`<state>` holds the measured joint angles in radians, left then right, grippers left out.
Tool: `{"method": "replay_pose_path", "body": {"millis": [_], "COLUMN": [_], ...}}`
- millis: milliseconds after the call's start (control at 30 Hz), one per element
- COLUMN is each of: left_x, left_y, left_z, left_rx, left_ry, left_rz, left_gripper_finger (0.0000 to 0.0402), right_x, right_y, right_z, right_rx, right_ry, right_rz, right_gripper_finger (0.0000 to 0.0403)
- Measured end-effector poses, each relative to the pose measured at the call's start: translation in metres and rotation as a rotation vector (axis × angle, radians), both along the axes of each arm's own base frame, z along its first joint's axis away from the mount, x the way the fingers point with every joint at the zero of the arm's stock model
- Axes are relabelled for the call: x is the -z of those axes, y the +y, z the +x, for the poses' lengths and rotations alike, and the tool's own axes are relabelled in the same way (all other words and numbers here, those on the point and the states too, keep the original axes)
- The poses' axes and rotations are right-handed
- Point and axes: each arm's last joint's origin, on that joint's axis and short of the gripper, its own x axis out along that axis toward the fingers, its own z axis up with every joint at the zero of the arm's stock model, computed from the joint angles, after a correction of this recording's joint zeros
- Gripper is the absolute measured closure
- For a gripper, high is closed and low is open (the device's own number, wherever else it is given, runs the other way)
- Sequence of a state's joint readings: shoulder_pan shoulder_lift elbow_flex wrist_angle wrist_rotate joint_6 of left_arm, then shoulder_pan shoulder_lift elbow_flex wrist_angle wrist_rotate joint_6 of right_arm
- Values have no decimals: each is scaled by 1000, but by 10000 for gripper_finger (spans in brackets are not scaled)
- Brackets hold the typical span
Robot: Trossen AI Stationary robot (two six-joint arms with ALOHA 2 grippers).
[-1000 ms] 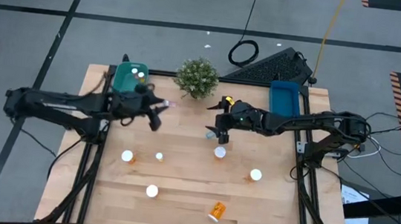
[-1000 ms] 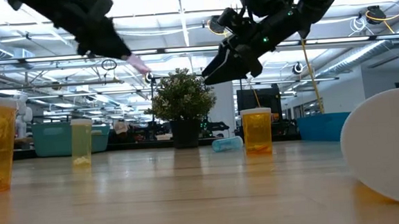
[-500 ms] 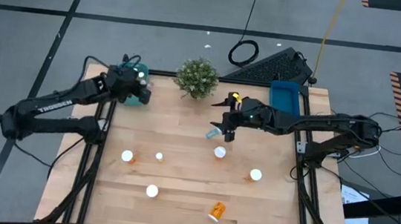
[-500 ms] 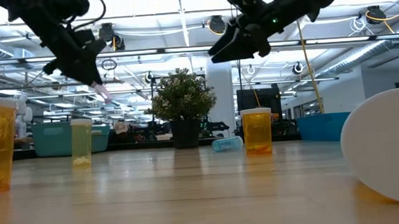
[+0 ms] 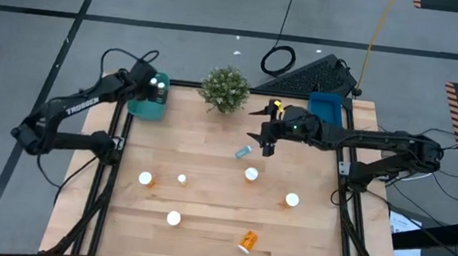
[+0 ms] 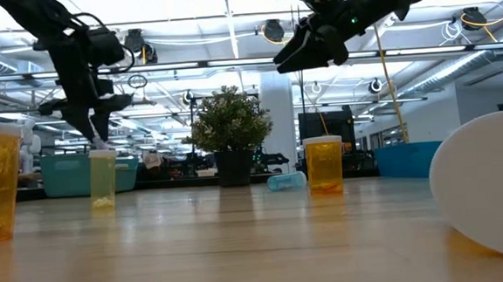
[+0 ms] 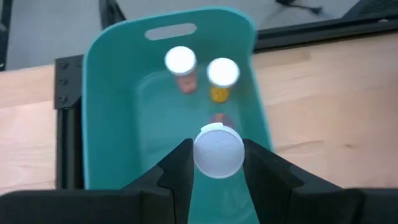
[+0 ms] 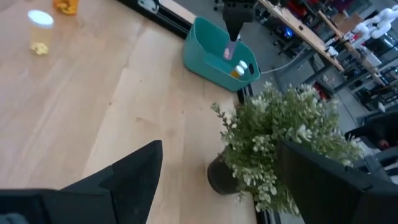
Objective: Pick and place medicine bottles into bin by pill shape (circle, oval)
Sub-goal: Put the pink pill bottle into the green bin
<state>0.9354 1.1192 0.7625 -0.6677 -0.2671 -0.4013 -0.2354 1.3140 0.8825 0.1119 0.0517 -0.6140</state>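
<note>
Over the teal bin (image 5: 148, 101) at the tabletop's (image 5: 204, 202) far left corner, left claw (image 7: 217, 163) hangs, fingers closed on a white-capped medicine bottle (image 7: 218, 150). Two more capped bottles (image 7: 201, 70) stand inside the bin. Right claw (image 5: 267, 143) hovers near the potted plant (image 5: 225, 87), fingers spread wide, nothing held. Light blue bottle (image 5: 244, 152) lies on its side just below it. Six other bottles scattered across the near half of the tabletop; one orange bottle (image 5: 248, 242) tipped over. Blue bin (image 5: 326, 110) sits at far right corner.
</note>
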Motion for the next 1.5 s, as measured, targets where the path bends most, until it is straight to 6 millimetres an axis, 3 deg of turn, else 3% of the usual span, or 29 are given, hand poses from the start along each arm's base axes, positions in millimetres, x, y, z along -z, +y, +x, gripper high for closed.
{"method": "replay_pose_path", "body": {"millis": [467,733,933,1500], "left_x": [8,25,37,43], "left_y": [40,56,60,62], "left_z": [14,18,20,23], "left_rx": [-138,-222,-263,-293], "left_ry": [91,118,109,149], "left_rz": [-162,-242,-294,-270], "left_gripper_finger": [270,271,271,270], "right_x": [4,4,6,-7], "right_y": [-7,-7,-6,1], "right_z": [-4,-4,-5,-27], "right_rx": [27,25,22,-20], "right_ry": [41,42,69,41], "right_rz": [13,15,18,55], "right_gripper_finger": [94,94,94,94]}}
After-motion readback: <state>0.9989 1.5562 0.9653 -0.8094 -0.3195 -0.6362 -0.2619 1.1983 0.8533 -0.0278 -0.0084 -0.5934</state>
